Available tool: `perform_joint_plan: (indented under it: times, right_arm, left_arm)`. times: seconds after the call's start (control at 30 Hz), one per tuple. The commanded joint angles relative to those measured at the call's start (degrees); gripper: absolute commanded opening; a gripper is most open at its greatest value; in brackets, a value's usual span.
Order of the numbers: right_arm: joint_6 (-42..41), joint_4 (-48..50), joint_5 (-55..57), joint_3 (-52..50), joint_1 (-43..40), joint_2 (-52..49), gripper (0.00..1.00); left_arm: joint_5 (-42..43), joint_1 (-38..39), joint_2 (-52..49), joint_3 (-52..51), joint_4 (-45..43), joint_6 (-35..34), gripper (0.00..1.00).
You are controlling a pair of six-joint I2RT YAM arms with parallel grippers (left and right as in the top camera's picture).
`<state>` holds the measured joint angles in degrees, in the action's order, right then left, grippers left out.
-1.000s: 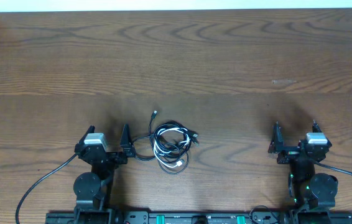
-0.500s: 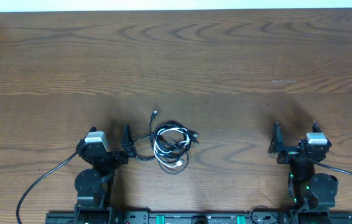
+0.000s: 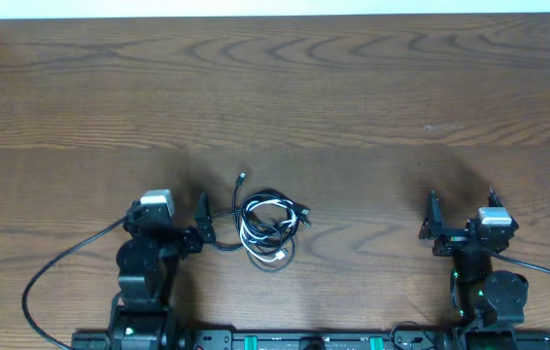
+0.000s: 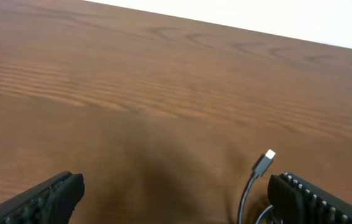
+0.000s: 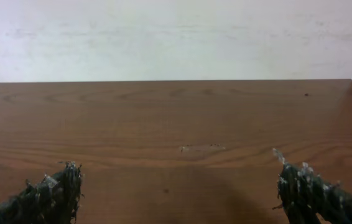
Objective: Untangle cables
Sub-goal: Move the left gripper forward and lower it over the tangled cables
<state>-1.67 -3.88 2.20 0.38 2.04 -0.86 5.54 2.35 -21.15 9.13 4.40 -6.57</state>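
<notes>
The cables (image 3: 270, 229) lie in a small tangle of black and white loops on the wooden table, low and left of centre. One black cord runs up to a plug (image 3: 242, 177). My left gripper (image 3: 170, 211) stands open just left of the tangle, its right finger (image 3: 199, 208) close to a cord that trails toward it. In the left wrist view the gripper (image 4: 176, 183) holds nothing, and a black cord with a silver plug (image 4: 264, 163) rises beside the right finger (image 4: 313, 200). My right gripper (image 3: 462, 199) is open far to the right, and its own view (image 5: 179, 177) shows bare wood and a white wall behind it.
Thick black arm wires curve out from the left base (image 3: 56, 284) and the right base (image 3: 547, 270). A pale scuff (image 3: 443, 127) marks the wood at the upper right. The table's far edge (image 3: 275, 16) meets a white wall.
The left arm has turned and shifted slightly right, toward the tangle. The cables and the right arm have not moved.
</notes>
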Motion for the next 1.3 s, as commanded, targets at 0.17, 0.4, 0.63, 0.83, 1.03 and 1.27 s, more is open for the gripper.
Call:
perform_joint_plan:
  times: [0.17, 0.4, 0.63, 0.83, 1.03, 1.27]
  right_arm:
    - [0.9, -0.2, 0.2, -0.1, -0.2, 0.2, 0.99]
    - [0.9, -0.2, 0.2, -0.1, -0.2, 0.2, 0.99]
    - [0.9, -0.2, 0.2, -0.1, -0.2, 0.2, 0.99]
    - [0.9, -0.2, 0.2, -0.1, -0.2, 0.2, 0.99]
    - [0.9, -0.2, 0.2, -0.1, -0.2, 0.2, 0.99]
    - [0.9, -0.2, 0.2, -0.1, -0.2, 0.2, 0.99]
  left_arm:
    - [1.1, 0.0, -13.4, 8.7, 0.0, 1.0, 1.00]
    - [1.3, 0.0, -17.2, 11.4, 1.6, 1.0, 1.00]
    - [1.5, 0.0, -17.2, 12.1, 3.1, 2.5, 1.00]
    - [1.5, 0.0, -17.3, 17.8, 10.6, 6.7, 1.00]
    - [1.3, 0.0, -17.3, 19.7, 13.7, 7.4, 1.00]
    - [1.3, 0.0, -17.4, 19.9, 17.6, 7.4, 1.00]
